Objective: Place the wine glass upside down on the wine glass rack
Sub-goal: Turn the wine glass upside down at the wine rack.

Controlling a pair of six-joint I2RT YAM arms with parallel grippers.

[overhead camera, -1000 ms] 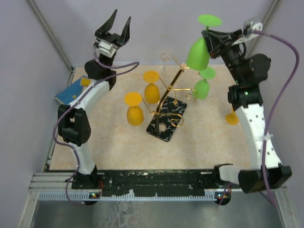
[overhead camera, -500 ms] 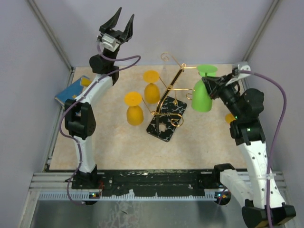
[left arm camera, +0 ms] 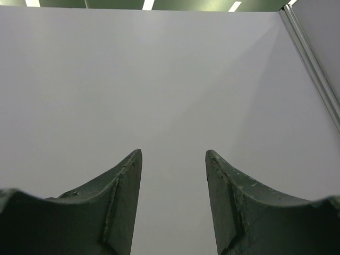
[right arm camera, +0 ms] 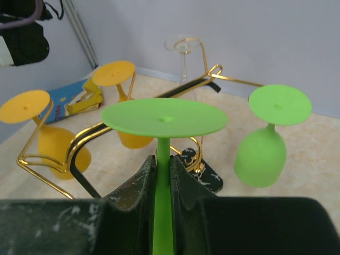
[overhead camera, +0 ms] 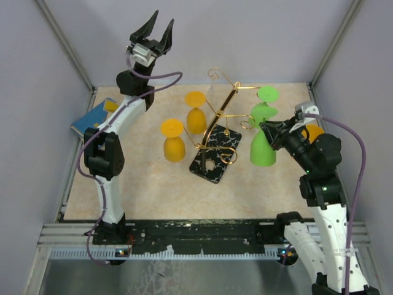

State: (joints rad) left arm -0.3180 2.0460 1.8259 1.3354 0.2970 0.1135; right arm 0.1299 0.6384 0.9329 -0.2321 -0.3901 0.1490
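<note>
Your right gripper [right arm camera: 162, 166] is clamped on the stem of the green plastic wine glass [overhead camera: 263, 151]. It holds the glass upside down, foot disc on top, just right of the gold wire wine glass rack [overhead camera: 222, 142] with its black marbled base. A second green glass [right arm camera: 261, 154] sits inverted at the rack's right arm, just beyond. Your left gripper [overhead camera: 153, 29] is raised high, jaws apart, holding nothing.

Lilac walls [overhead camera: 245, 37] (strip lights [left arm camera: 149, 4] overhead) surround a beige tabletop [overhead camera: 153, 190].
</note>
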